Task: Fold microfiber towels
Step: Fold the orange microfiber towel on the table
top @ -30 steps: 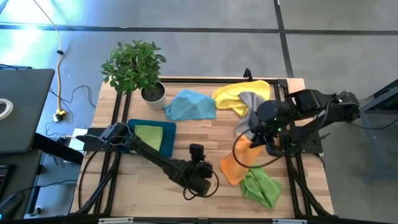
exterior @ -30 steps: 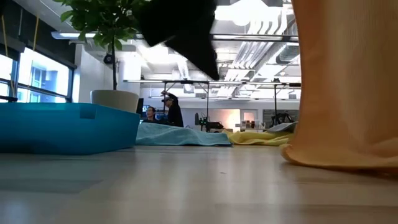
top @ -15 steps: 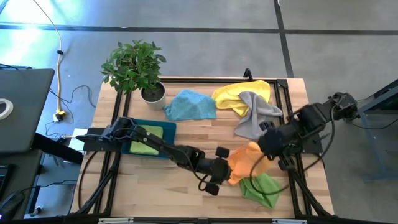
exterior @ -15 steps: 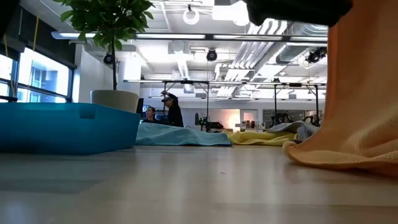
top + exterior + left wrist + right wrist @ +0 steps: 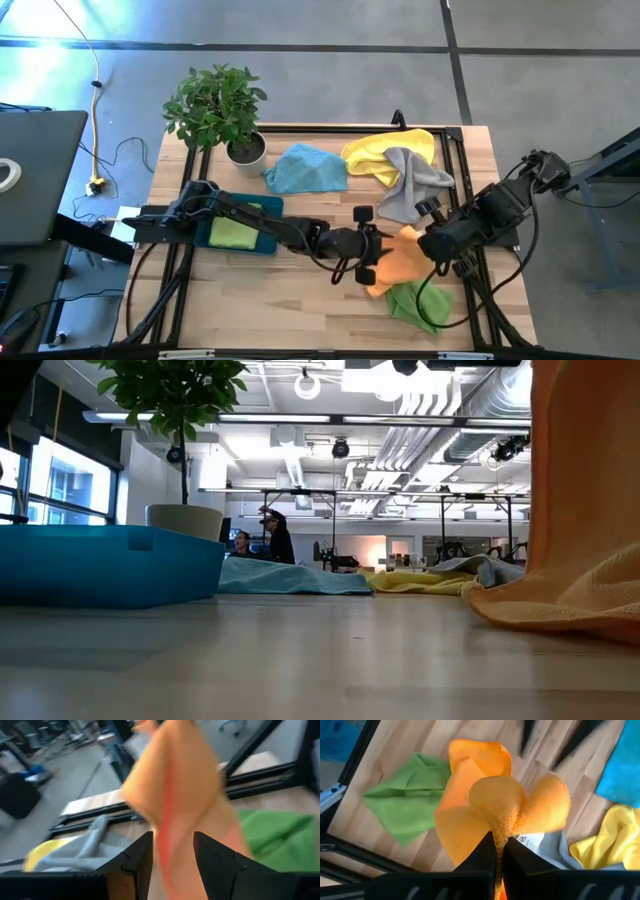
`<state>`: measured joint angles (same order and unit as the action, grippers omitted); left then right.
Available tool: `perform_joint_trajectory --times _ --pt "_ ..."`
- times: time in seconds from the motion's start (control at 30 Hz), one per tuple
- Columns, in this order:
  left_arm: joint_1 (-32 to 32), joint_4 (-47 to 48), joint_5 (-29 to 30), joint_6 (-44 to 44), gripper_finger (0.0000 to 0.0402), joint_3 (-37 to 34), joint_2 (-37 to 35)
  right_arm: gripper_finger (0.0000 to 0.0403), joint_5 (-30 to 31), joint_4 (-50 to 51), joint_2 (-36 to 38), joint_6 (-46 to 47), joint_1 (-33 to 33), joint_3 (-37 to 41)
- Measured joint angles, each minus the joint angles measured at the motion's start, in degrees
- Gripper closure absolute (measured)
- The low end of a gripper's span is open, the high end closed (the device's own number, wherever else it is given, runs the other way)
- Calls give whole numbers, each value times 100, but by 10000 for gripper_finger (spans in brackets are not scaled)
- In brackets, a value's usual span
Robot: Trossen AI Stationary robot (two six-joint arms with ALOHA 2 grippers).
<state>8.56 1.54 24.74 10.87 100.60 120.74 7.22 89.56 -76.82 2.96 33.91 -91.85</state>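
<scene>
The orange towel [image 5: 400,265] hangs bunched from my right gripper [image 5: 432,245], which is shut on it near the table's right side. Its lower folds [image 5: 570,610] rest on the wood. My left gripper [image 5: 385,255] reaches in nearly level from the left and is open. In the left wrist view its fingers [image 5: 145,855] stand on either side of a hanging fold of the orange towel [image 5: 175,785]; whether they touch it I cannot tell. A lime green towel [image 5: 420,300] lies just near of the orange one. My right gripper pinches a gathered bunch of the orange towel [image 5: 501,827] between its two fingers, coming from above and pointing steeply down. Several layers are gathered there. The cloth spreads out slack below the fingers, with its lower part on the table.
Grey [image 5: 412,185], yellow [image 5: 385,150] and light blue [image 5: 305,168] towels lie along the far side. A teal tray [image 5: 268,212] at the left holds a folded lime green towel [image 5: 237,230]. A potted plant [image 5: 225,110] stands at the far left.
My left gripper has swung from the near middle toward the table's right and upward to the orange towel, tipping from pointing down to nearly level. My right gripper has carried the towel's top toward the near right. The towel now hangs more bunched, its lower part still on the table.
</scene>
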Motion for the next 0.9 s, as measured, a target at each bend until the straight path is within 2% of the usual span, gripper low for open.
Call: perform_joint_trajectory --times 0.07,0.23,0.43,0.6,0.77,0.8,0.9 --pt "-51 0 10 146 270 0 1 402 2 12 -2 -95 2 0" --pt "-209 208 -1119 222 270 0 1 402 278 15 0 -402 1 0" --pt "-398 466 -993 239 270 0 5 402 337 -33 0 -601 0 0" --pt "-534 463 -1206 287 270 0 5 402 342 -187 0 -755 0 0" --pt "-597 463 -2532 433 270 0 5 402 725 -245 0 -962 -19 0" --pt "-597 461 -2683 433 270 0 7 402 781 -247 0 -965 -32 0" --pt "-594 463 -2625 435 270 0 7 402 873 -315 0 -1042 -55 0"
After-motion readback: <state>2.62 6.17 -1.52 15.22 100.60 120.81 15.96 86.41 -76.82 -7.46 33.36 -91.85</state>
